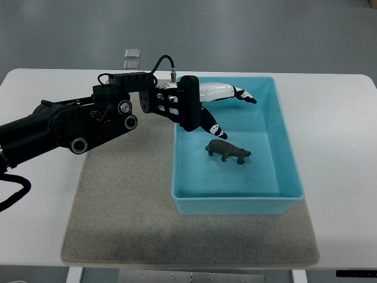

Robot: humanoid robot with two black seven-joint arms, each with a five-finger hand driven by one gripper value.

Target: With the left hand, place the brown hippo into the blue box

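Observation:
A small brown hippo (228, 151) stands on the floor of the blue box (284, 127), near its middle. My left hand (227, 109) reaches in from the left over the box's left wall, just above and behind the hippo. Its white, black-tipped fingers (244, 95) are spread and hold nothing. The lower fingertips hang a little above the hippo's back without touching it. The black arm (70, 127) stretches across the left half of the table.
The blue box sits on a grey felt mat (126, 218) on the white table (336, 106). Two small clear squares (131, 58) lie beyond the table's far edge. A black cable (162, 62) loops above the wrist.

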